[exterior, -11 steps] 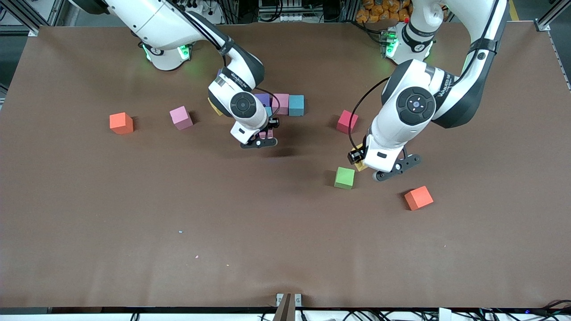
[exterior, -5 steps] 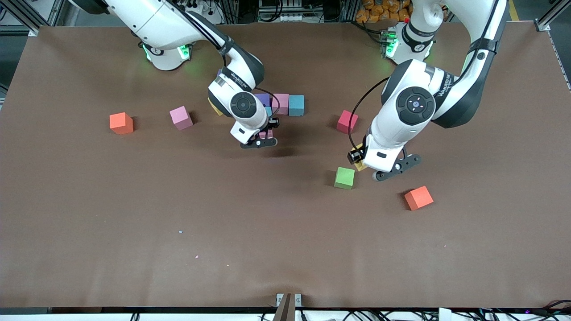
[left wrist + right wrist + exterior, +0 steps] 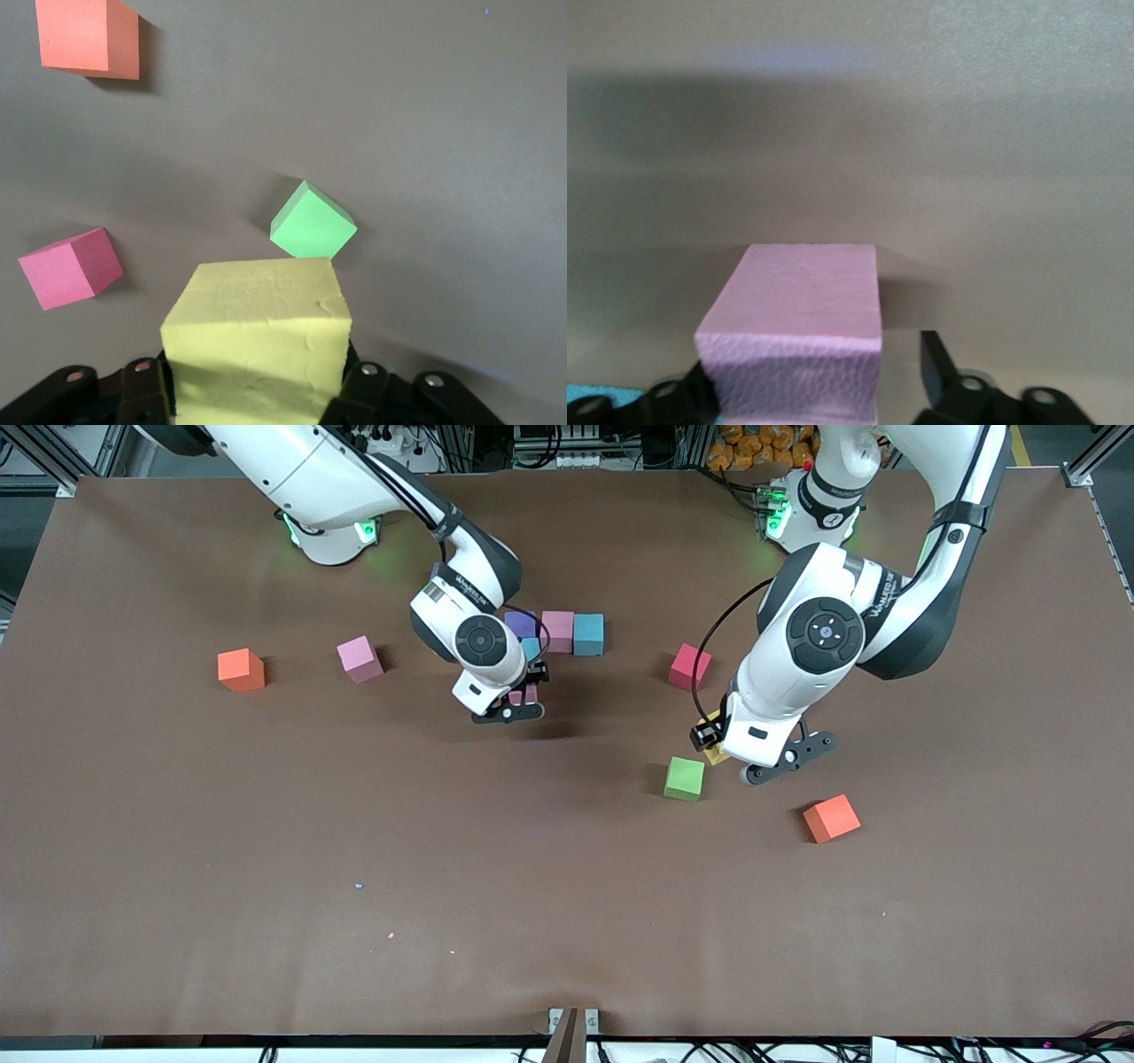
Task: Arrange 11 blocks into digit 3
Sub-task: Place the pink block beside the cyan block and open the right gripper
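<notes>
The right gripper (image 3: pixel 516 701) stands with jaws wide around a pink cube (image 3: pixel 802 310), one finger (image 3: pixel 939 354) clear of it. Seen from the front, this cube lies at 6 o'clock of the row (image 3: pixel 558 631) of purple, pink and blue cubes. The left gripper (image 3: pixel 257 394) clamps a yellow cube (image 3: pixel 257 328) above the table, with the green cube (image 3: pixel 684 779) at its 7 o'clock.
</notes>
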You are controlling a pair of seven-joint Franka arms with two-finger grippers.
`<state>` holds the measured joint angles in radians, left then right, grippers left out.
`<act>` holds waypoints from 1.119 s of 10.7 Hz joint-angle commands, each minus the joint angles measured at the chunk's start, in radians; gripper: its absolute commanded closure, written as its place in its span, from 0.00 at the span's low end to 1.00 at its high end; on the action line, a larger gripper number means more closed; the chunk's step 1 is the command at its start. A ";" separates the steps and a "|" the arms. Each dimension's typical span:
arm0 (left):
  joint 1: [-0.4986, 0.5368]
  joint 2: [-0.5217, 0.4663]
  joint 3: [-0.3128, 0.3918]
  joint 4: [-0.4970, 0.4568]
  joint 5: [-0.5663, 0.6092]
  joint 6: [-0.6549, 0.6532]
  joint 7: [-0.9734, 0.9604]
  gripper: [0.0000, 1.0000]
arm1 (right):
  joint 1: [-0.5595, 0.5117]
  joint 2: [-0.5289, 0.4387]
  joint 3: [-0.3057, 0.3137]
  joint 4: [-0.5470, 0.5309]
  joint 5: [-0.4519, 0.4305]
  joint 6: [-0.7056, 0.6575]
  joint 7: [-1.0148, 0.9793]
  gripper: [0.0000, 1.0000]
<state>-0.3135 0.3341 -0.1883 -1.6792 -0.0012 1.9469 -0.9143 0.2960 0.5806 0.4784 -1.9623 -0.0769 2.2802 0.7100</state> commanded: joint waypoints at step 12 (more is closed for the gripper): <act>-0.059 0.011 0.001 -0.026 -0.042 0.018 -0.305 0.83 | -0.057 -0.066 0.035 0.195 0.019 -0.263 0.043 0.00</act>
<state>-0.3695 0.3503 -0.1905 -1.6889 -0.0201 1.9504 -1.1534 0.2886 0.5650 0.4915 -1.7617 -0.0688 2.0760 0.7520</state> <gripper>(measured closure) 0.383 0.000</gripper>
